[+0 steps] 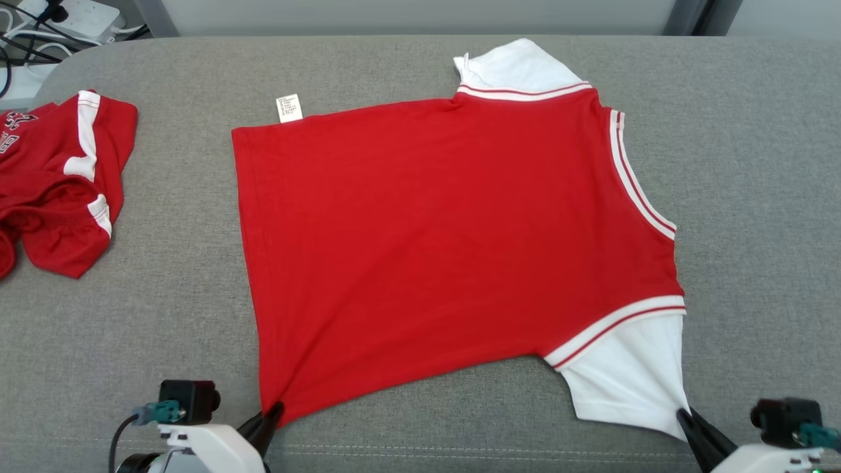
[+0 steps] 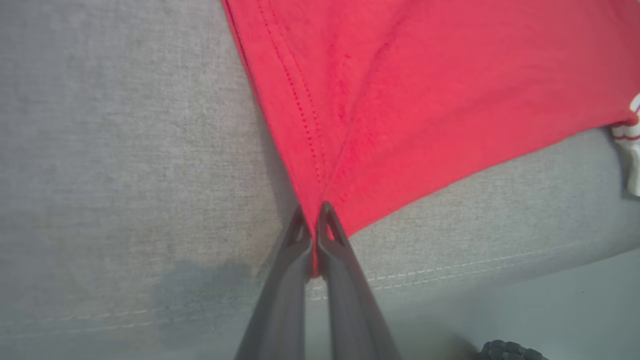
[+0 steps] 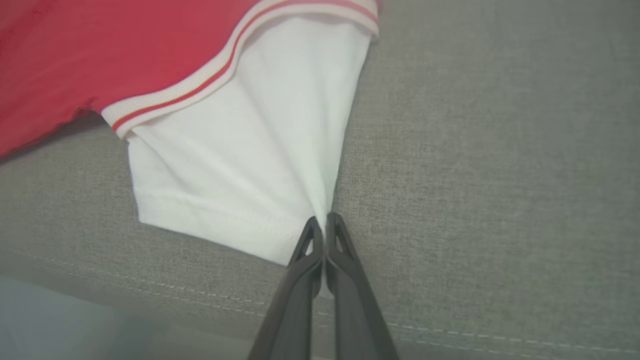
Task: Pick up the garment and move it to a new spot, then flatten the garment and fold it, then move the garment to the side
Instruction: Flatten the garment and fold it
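- Garment (image 1: 427, 230): spread flat mid-surface (image 1: 755, 164), its near side pulled taut toward the front edge, probably for the fold.
- Left gripper (image 1: 276, 410): clenched on red hem corner (image 2: 302, 130).
- Right gripper (image 1: 684, 414): clenched on white sleeve (image 1: 624, 374) tip, so both near corners can lift together.

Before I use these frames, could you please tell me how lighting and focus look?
Head view: even, soft light, red shirt sharp, no glare. Left wrist view: hazier; the left pincer blurs toward the bottom edge, a soft shadow on the grey cushion beside it. Right wrist view: white sleeve slightly washed out; right pincer soft near the lens.
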